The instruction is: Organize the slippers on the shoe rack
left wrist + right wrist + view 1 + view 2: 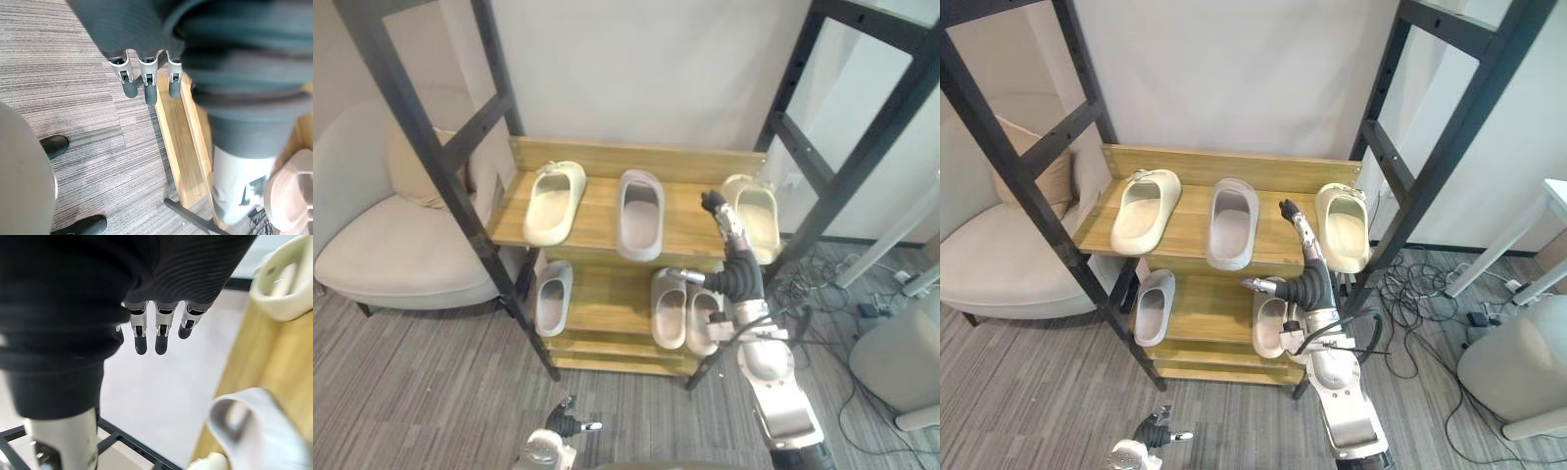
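Sitting on the top shelf (598,211): left cream slipper (553,201), middle grey slipper (640,212) and right cream slipper (756,213), each apart from the next.
Lower shelf (609,294): lone grey slipper (553,297) at the left, beige pair (685,313) side by side at the right.
Right hand (732,233): raised over the top shelf, between the middle grey slipper and the right cream slipper; fingers (161,333) straight, holding nothing.
Left hand (566,423): low by the floor (431,392); fingers (149,81) straight, empty.
Done: every slipper is on the shoe rack (636,157); the beige pair looks matched.
Left: likely bringing the cream two together, and the grey two.
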Motion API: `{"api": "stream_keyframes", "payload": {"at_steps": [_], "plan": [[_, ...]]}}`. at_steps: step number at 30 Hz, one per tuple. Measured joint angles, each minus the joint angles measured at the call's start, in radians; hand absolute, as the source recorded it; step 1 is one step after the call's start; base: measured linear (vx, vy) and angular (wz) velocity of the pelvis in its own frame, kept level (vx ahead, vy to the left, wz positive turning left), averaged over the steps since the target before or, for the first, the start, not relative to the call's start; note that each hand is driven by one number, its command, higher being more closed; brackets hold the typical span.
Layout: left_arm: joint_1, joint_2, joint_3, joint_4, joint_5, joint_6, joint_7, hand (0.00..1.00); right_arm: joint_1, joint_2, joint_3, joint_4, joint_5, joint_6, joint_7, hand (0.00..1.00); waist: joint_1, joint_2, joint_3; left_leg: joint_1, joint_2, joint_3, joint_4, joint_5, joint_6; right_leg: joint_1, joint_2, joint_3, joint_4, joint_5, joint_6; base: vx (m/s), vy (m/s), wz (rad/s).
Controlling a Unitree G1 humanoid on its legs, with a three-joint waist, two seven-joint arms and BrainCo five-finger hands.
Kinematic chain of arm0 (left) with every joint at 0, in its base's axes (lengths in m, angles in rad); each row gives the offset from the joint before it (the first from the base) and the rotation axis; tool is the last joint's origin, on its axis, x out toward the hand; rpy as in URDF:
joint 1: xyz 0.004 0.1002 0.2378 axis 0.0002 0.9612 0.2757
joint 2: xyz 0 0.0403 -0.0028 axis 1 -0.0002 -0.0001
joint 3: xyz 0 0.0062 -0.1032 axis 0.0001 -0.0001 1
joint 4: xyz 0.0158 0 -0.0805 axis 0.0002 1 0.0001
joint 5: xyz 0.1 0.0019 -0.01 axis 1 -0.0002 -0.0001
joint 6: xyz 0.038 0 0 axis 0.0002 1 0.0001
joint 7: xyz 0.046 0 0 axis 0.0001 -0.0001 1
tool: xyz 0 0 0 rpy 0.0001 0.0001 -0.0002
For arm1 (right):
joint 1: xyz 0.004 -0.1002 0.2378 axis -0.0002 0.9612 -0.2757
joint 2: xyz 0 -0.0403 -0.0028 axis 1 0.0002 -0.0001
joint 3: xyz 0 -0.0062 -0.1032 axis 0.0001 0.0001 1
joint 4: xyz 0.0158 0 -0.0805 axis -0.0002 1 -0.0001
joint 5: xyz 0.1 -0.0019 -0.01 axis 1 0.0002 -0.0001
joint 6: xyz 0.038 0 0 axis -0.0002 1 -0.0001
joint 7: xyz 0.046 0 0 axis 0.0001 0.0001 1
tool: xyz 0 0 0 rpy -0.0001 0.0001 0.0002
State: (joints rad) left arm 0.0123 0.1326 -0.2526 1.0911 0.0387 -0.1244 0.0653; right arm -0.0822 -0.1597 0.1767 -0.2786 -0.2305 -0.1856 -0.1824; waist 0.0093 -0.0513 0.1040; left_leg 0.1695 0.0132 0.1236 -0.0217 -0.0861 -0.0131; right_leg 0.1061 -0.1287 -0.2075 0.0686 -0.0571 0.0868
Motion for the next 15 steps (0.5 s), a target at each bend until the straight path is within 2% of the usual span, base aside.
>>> {"api": "stream_keyframes", "payload": {"at_steps": [7,10,15], "plan": [[-0.001,0.005,0.001,-0.008,0.0,0.0,-0.009,0.0,-0.208,-0.009,-0.064,0.239,-0.008,0.055,-0.066,0.0,0.009,-0.006,0.0,-0.016,-0.01,-0.023,-0.01,0.006,0.0,-0.004,-0.001,-0.027,-0.021,0.001,0.001,0.04,-0.021,0.11],[-0.001,0.005,0.001,-0.026,0.0,0.0,-0.009,0.0,-0.304,-0.037,-0.098,0.351,-0.028,0.086,-0.089,0.0,0.025,-0.003,0.006,-0.029,-0.007,-0.031,-0.008,0.006,0.0,-0.008,0.003,-0.038,-0.031,0.001,0.0,0.06,-0.055,0.09],[0.0,0.004,0.001,-0.041,-0.001,0.0,-0.01,0.0,-0.409,-0.068,-0.12,0.486,-0.045,0.114,-0.105,0.0,0.03,0.002,0.017,-0.037,-0.007,-0.046,-0.009,0.006,0.0,-0.004,0.004,-0.05,-0.04,0.001,0.0,0.03,-0.04,0.08]]}}
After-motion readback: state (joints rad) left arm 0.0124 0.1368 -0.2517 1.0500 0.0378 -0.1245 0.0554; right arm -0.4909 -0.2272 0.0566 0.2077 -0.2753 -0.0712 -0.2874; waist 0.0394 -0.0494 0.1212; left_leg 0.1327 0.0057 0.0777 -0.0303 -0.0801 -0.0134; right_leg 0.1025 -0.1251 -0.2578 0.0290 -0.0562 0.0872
